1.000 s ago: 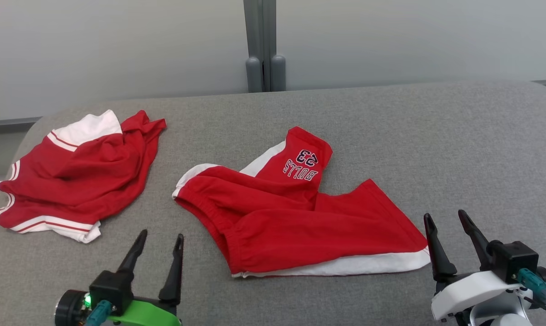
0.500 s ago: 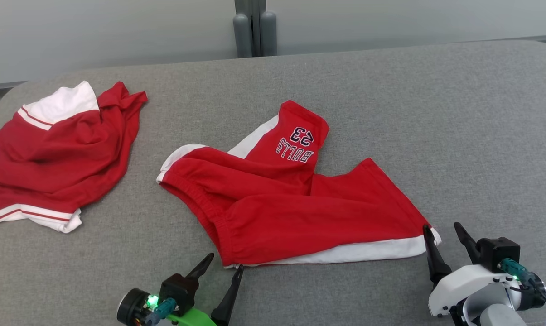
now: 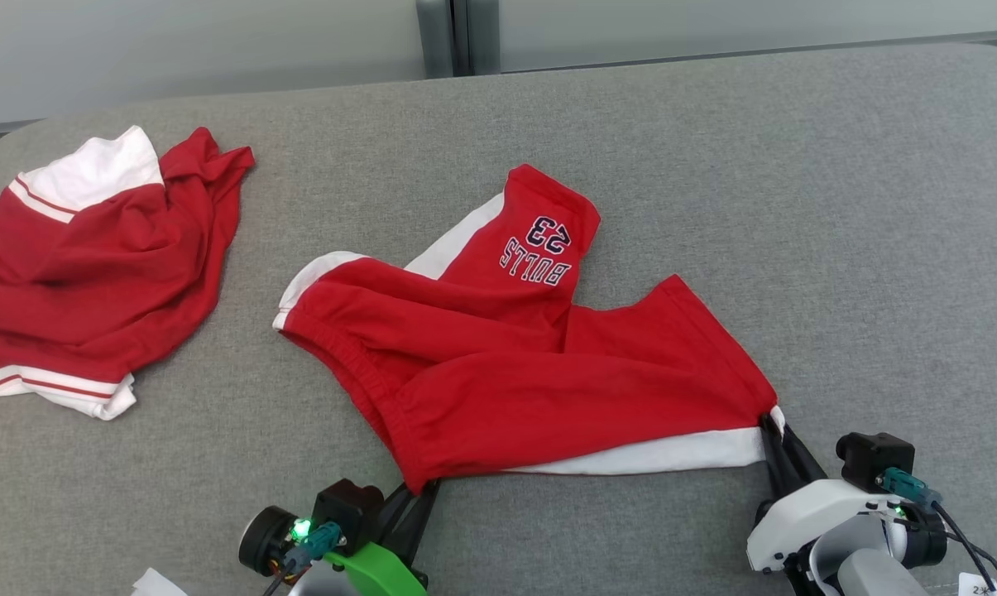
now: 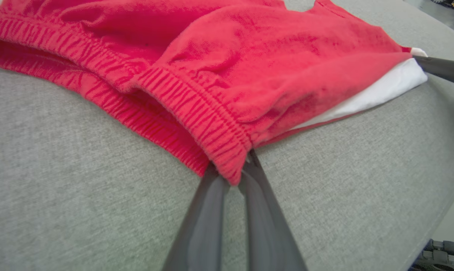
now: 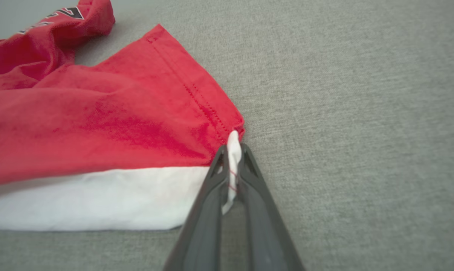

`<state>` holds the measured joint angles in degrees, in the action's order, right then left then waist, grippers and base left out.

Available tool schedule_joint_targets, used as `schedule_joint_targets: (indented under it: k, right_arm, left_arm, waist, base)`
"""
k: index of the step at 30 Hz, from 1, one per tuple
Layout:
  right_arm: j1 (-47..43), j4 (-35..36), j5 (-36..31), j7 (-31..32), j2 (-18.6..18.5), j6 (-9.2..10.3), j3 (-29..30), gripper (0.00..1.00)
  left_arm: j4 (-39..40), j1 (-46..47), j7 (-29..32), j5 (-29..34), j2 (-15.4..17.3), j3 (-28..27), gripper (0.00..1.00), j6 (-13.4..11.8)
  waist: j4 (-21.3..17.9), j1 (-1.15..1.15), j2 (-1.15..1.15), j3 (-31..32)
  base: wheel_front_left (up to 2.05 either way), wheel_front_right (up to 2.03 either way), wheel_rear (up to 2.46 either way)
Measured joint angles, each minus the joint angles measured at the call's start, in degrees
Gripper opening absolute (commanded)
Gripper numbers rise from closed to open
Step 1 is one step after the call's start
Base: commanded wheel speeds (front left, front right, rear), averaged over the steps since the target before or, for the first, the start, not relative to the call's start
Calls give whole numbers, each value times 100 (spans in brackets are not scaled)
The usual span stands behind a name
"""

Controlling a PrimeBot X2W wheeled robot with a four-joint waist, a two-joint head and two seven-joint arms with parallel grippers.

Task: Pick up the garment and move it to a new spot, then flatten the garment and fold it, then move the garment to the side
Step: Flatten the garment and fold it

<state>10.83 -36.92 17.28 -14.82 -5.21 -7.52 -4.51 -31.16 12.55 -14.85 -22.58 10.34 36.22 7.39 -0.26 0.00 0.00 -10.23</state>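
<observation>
Red shorts (image 3: 515, 364) with white side panels and a "BULLS 23" print lie crumpled mid-surface on the grey cushion. My left gripper (image 3: 419, 488) is shut on the near corner of the elastic waistband (image 4: 227, 150), the red band pinched between its dark fingers (image 4: 211, 203). My right gripper (image 3: 773, 430) is shut on the white hem corner (image 5: 232, 150) at the shorts' right end, the cloth squeezed between its fingers (image 5: 208, 210). In the left wrist view the right gripper's finger (image 4: 441, 69) shows at that far corner.
A second red and white garment (image 3: 84, 265) lies bunched at the far left of the grey padded surface (image 3: 837, 207). A pale wall and a grey post (image 3: 440, 33) stand behind it. Bare grey padding stretches to the right and far side.
Both grippers moved in to the shorts and shut on them, left on the waistband corner, right on the hem corner. The head camera tilted down, so the whole picture shifted.
</observation>
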Motion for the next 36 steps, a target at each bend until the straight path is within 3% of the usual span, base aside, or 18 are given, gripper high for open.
schedule_joint_targets:
  k: [6,9,14,18,23,29,36]
  right_arm:
    - [41,366,434,-18,-38,1,-163,0]
    - [391,700,620,-19,-165,0,-238,0]
    - [1427,876,942,116,-380,0,-300,0]
    - [2631,613,1301,480,-546,0,-199,0]
    - [4537,-14,1836,965,-554,-2,169,0]
    - [6809,-800,1762,1015,-565,-2,557,0]
    - [8245,-1562,1410,781,-583,-2,444,0]
  left_arm:
    - [704,-46,-12,-172,142,-58,0,1]
    - [1135,190,10,-234,392,27,0,0]
    - [1642,1469,485,-552,903,151,0,1]
    - [1714,2949,1006,-928,1124,478,0,1]
    - [1111,4968,1315,-1847,1138,214,0,11]
    - [302,7099,1368,-2248,843,176,0,15]
    - [-571,8407,1073,-2473,636,441,0,15]
  waist:
    - [-9,0,0,35]
    - [-12,0,0,3]
    - [-30,0,0,-147]
    - [-64,1,0,-359]
    - [-133,2,0,-753]
    - [-255,2,0,-1296]
    - [-428,2,0,-1771]
  base:
    - [0,0,0]
    - [0,0,0]
    - [0,0,0]
    - [0,0,0]
    - [0,0,0]
    - [0,0,0]
    - [0,0,0]
